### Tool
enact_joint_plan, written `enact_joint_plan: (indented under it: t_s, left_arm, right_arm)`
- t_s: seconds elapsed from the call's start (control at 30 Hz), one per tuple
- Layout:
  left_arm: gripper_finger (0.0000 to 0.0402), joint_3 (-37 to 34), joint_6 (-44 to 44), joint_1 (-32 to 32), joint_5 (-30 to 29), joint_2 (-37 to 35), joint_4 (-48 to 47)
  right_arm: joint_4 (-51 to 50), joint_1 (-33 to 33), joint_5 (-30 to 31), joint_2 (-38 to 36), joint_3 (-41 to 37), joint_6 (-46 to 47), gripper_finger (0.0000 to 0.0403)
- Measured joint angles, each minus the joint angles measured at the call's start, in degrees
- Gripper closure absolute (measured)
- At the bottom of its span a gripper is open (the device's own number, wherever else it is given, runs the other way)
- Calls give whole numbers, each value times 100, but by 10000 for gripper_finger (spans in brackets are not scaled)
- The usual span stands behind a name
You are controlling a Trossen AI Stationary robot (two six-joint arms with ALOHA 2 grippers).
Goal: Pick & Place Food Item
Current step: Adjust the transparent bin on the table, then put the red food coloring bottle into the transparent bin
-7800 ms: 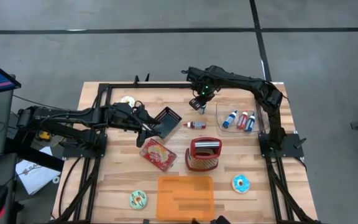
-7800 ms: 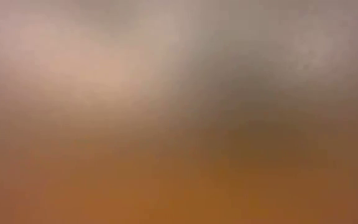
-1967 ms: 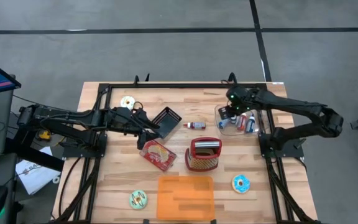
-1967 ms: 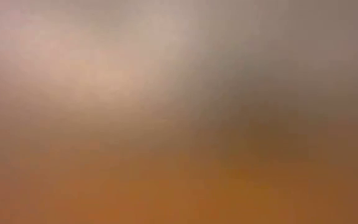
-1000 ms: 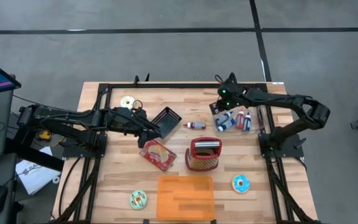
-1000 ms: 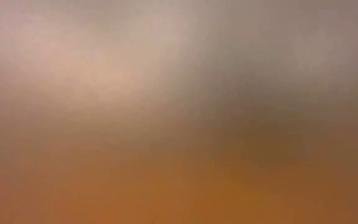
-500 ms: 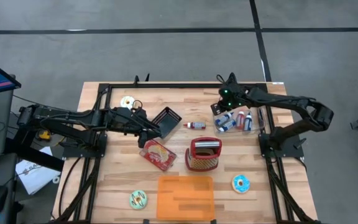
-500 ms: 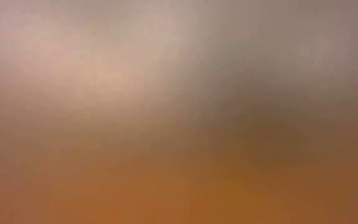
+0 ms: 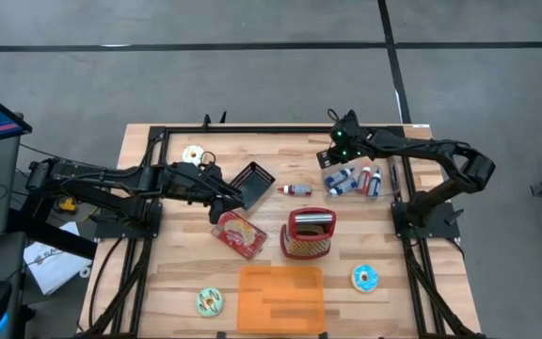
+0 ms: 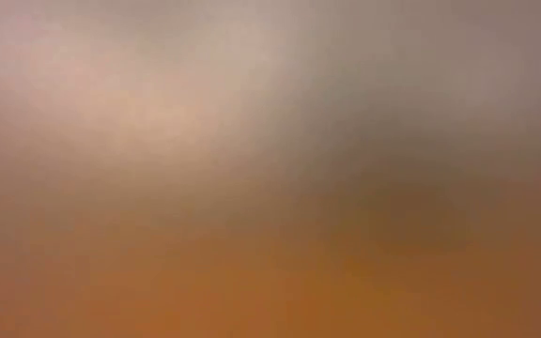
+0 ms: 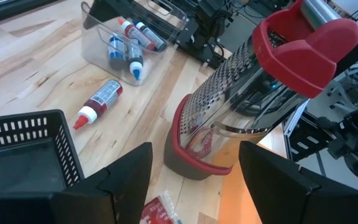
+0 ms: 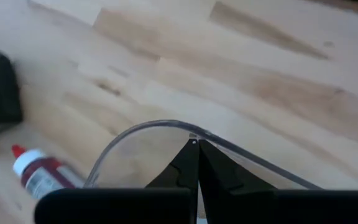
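Over the clear bin's (image 9: pixel 354 179) rim, right gripper (image 9: pixel 335 156) sits clenched, fingertips pinching the edge by the look of it. Red bottle (image 9: pixel 298 189), likely the item to move, lies on the table just beside the bin, near the black basket (image 9: pixel 252 182). Best to drag slowly so the bin doesn't tip. Bin holds four small bottles. Left gripper (image 11: pixel 194 186) waits released by the basket and grater (image 11: pixel 253 106).
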Motion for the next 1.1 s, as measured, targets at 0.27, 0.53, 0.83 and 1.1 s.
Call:
enact_joint_plan:
  t_s: [0.27, 0.53, 0.83, 1.1]
  left_arm:
    - [164, 0, -16, 0, 1, 0, 1]
    - [164, 0, 12, 2, 1, 0, 0]
    - [164, 0, 45, 2, 1, 0, 0]
    - [164, 0, 626, 4, -1, 0, 0]
  right_arm:
    - [-147, 10, -357, -132, 0, -93, 403]
    - [-668, 365, -310, -482, 0, -108, 403]
    - [-419, 478, -85, -1330, -2, -278, 403]
    - [173, 468, -1125, -2150, 0, -354, 376]
